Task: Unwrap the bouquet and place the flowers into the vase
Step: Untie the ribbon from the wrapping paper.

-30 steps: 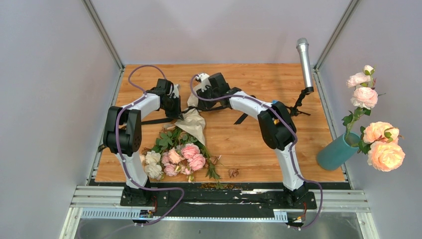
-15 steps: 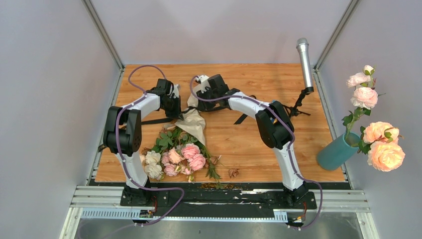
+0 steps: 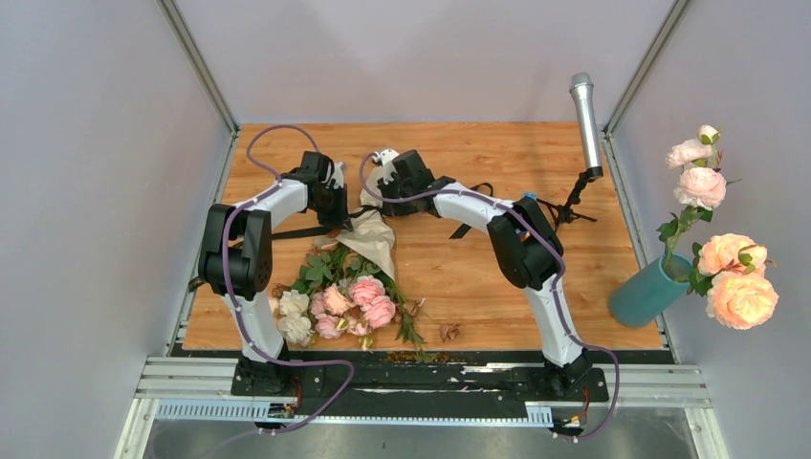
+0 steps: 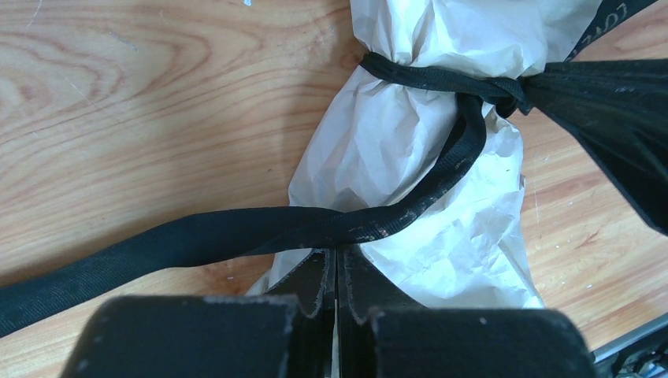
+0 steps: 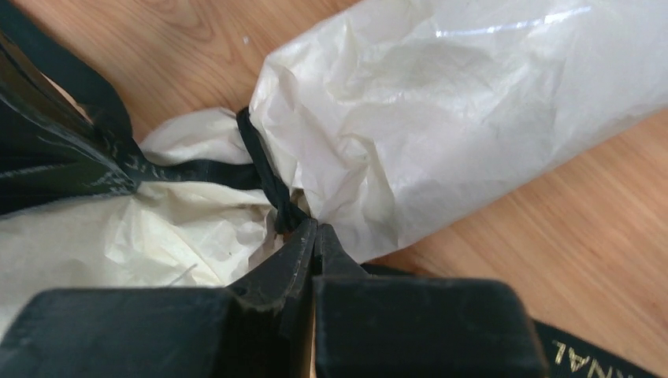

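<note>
The bouquet (image 3: 337, 287) lies left of centre on the table, its pink and cream flowers (image 3: 354, 296) toward the near edge. Its tan paper (image 3: 373, 237) is still tied with a black ribbon (image 4: 441, 79). My left gripper (image 4: 337, 250) is shut with the ribbon's long tail (image 4: 197, 236) pinched at its tips, beside the paper (image 4: 410, 150). My right gripper (image 5: 317, 227) is shut right at the ribbon's knot (image 5: 283, 209) in the paper's waist (image 5: 441, 102). From above, both grippers (image 3: 335, 206) (image 3: 375, 196) meet over the paper's far end. The teal vase (image 3: 646, 292) stands at the far right.
Large peach-orange roses (image 3: 736, 287) fill the vase and lean over the right wall. A silver microphone (image 3: 585, 115) on a black stand rises at the back right. Loose ribbon tails (image 3: 466, 228) and dried petals (image 3: 448, 332) lie on the wooden table (image 3: 497, 287).
My right gripper has closed at the ribbon knot, and its arm has come down slightly. The left arm and the bouquet have stayed put.
</note>
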